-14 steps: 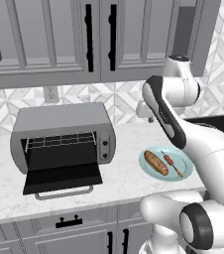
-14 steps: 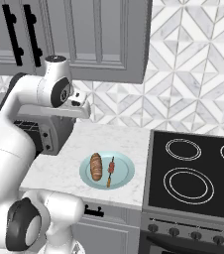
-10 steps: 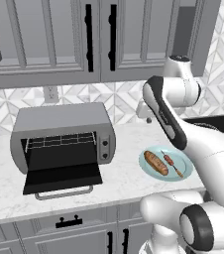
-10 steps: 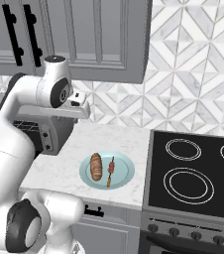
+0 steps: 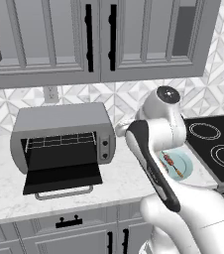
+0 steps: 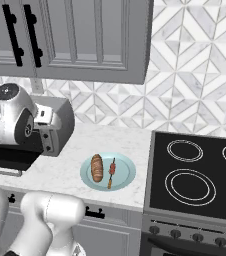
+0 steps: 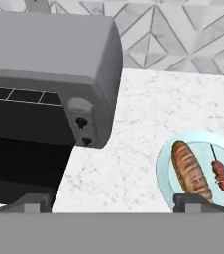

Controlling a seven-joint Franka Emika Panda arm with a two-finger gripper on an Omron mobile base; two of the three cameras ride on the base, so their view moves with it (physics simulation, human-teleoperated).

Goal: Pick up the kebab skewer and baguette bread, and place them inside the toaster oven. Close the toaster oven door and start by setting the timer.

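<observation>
- Grey toaster oven (image 5: 62, 134) sits on the marble tabletop (image 5: 5, 191) in the left base view, its toaster oven door (image 5: 62, 178) dropped open; a pale blue plate (image 5: 183, 161) lies right of it, partly behind the arm, with the kebab skewer (image 5: 173, 165) showing.
- Right base view: the baguette bread (image 6: 97, 167) and skewer (image 6: 111, 172) lie side by side on the plate (image 6: 127, 172), beside the black stovetop (image 6: 195, 172).
- Hand view: the fingers (image 7: 34, 202) stand wide apart above the tabletop (image 7: 148, 114), between oven (image 7: 49, 64) and plate (image 7: 162, 166); the loaf (image 7: 189, 171) lies left of the skewer (image 7: 221, 176).
</observation>
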